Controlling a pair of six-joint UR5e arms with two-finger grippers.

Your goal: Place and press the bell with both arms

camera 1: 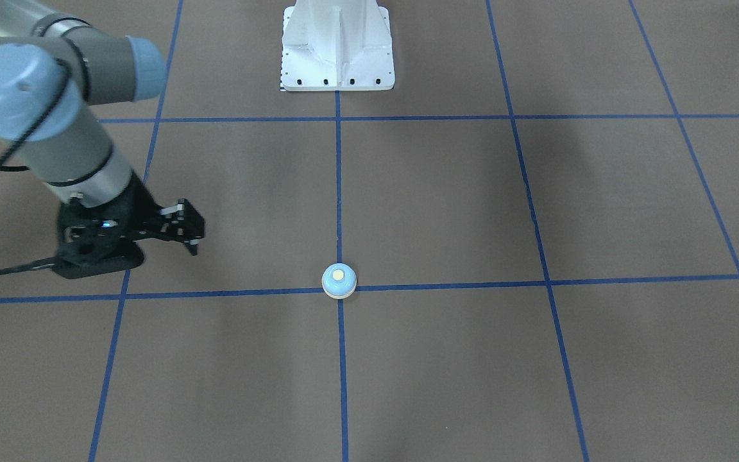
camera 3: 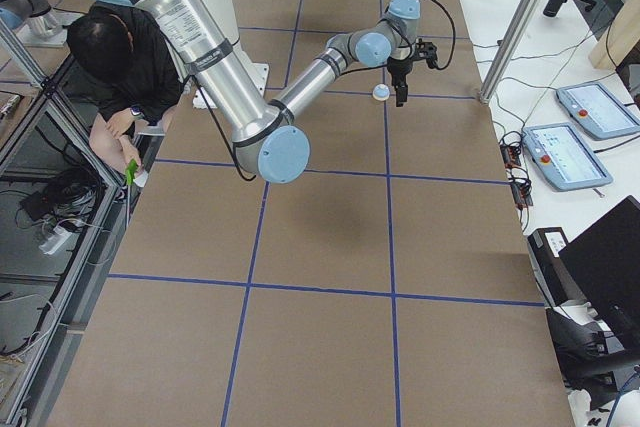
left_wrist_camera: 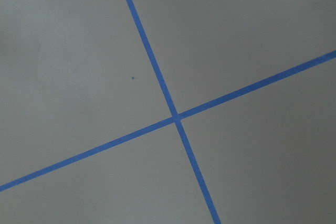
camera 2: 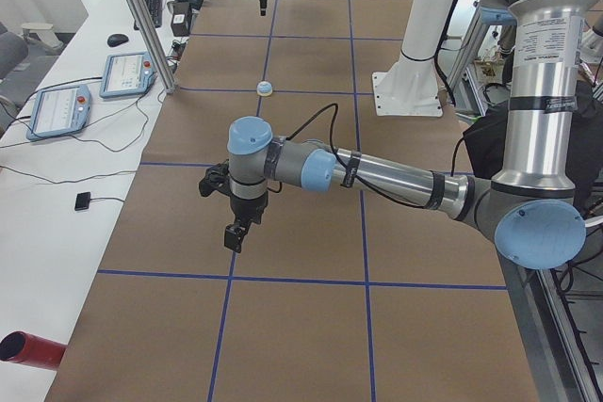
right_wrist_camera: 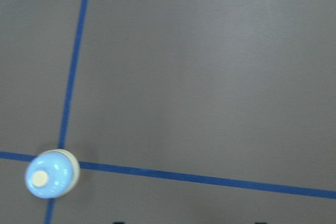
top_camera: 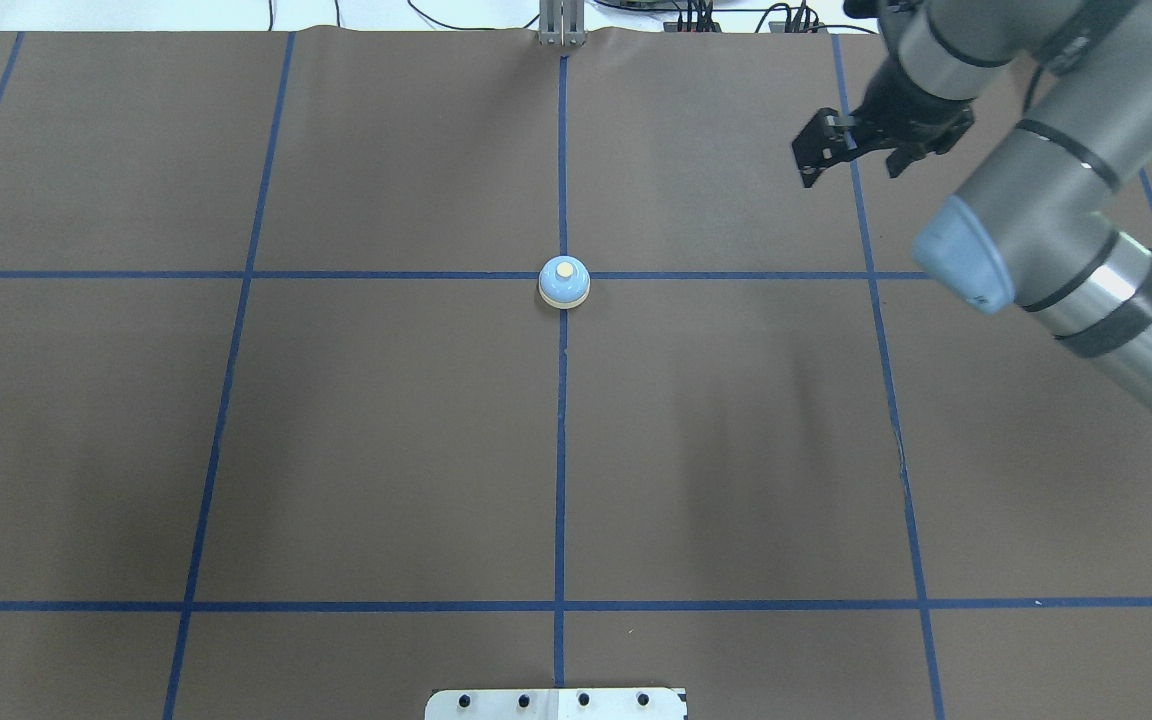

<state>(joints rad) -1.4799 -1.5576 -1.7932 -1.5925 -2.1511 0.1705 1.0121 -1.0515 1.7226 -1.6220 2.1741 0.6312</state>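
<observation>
The light-blue bell (top_camera: pixel 564 282) with its cream button stands upright on the brown mat where two blue tape lines cross, also in the front view (camera 1: pixel 339 281) and low left in the right wrist view (right_wrist_camera: pixel 51 174). My right gripper (top_camera: pixel 851 165) hangs above the mat to the bell's far right, apart from it, open and empty; the front view (camera 1: pixel 180 237) shows it too. My left gripper (camera 2: pixel 236 237) shows only in the left side view, above the mat far from the bell (camera 2: pixel 266 88); I cannot tell whether it is open or shut.
The white bolted pedestal (camera 1: pixel 337 48) stands at the robot's edge of the mat. Teach pendants (camera 2: pixel 61 108) and a red tube (camera 2: pixel 28 350) lie on the side bench. A metal post (camera 3: pixel 515 22) stands beyond the bell. A person (camera 3: pixel 130 67) crouches beside the table.
</observation>
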